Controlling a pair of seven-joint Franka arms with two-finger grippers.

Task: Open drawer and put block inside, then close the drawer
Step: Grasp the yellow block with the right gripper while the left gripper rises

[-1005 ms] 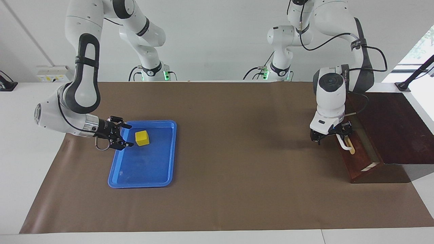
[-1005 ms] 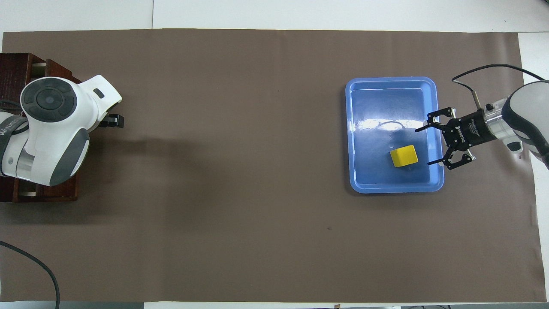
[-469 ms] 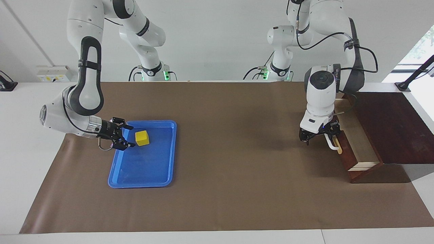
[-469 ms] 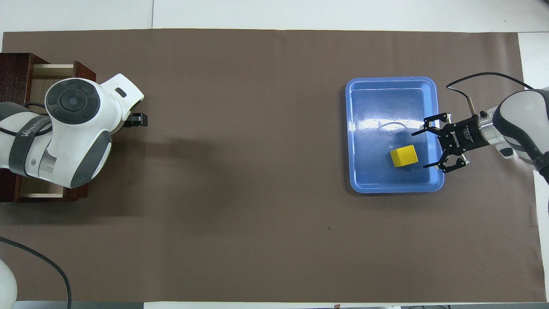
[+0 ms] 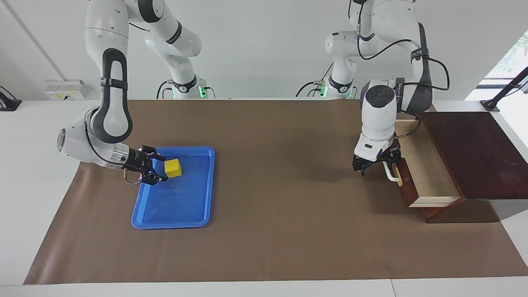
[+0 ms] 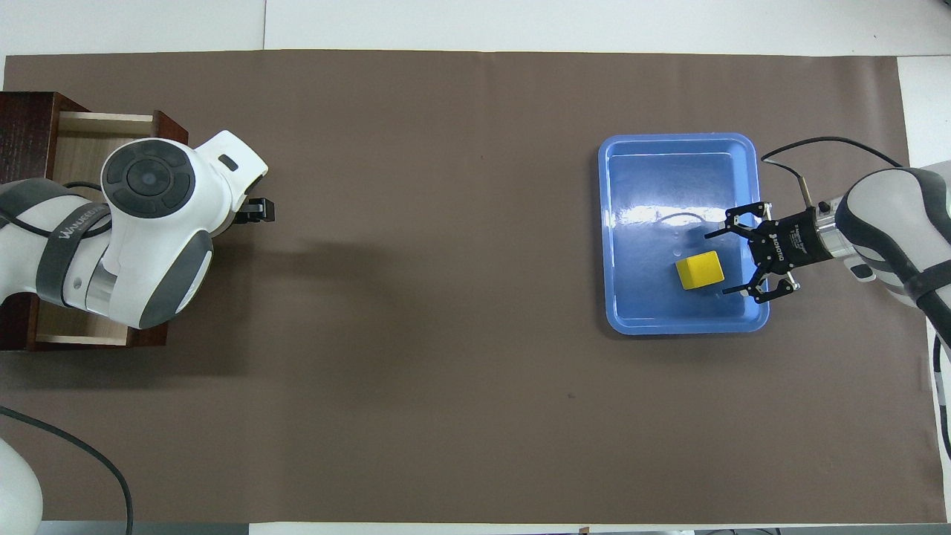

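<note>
The yellow block (image 5: 173,168) (image 6: 699,270) lies in a blue tray (image 5: 177,208) (image 6: 669,160) toward the right arm's end of the table. My right gripper (image 5: 162,168) (image 6: 719,264) is open and low over the tray, its fingertips just beside the block. The dark wooden drawer (image 5: 427,175) (image 6: 78,134) stands pulled out, showing its pale inside. My left gripper (image 5: 376,167) is at the white handle (image 5: 392,175) with its fingers apart, one hooked at the bar. From overhead the wrist hides the handle; only one of the fingers (image 6: 258,210) shows.
The drawer slides out of a dark wooden cabinet (image 5: 474,152) at the left arm's end of the table. A brown mat (image 5: 280,206) covers the table between tray and drawer. A black cable (image 6: 67,453) trails near the left arm's base.
My left gripper has drawn the drawer further out toward the table's middle, baring more pale interior. My right gripper has crept up to the block, still open.
</note>
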